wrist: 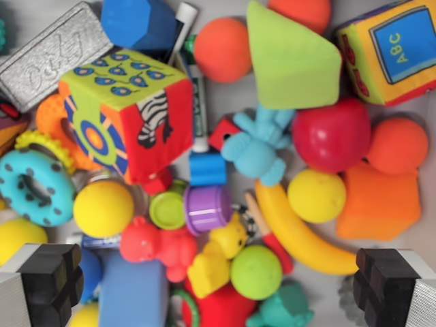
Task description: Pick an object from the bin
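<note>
The wrist view looks straight down into a bin crowded with toys. My gripper point(218, 286) stands open above them, its black fingertips point(51, 276) at the lower corners of the view. Between the fingers lie a green ball point(256, 272), a yellow bear figure point(216, 255) and a red bear figure point(158, 246). A yellow banana point(298, 235) curves toward the right finger. Higher up sit a soft cube with a zebra print point(129, 116), a light blue figure point(259, 144) and a red apple point(332, 135). Nothing is held.
Also packed in: a yellow ball point(103, 208), a teal ring point(35, 187), a purple cup point(206, 208), an ABC cube point(390, 49), a green wedge point(289, 61), an orange block point(378, 201), orange balls point(222, 49), a grey metal case point(51, 54). Bare bin floor point(426, 225) shows at the right.
</note>
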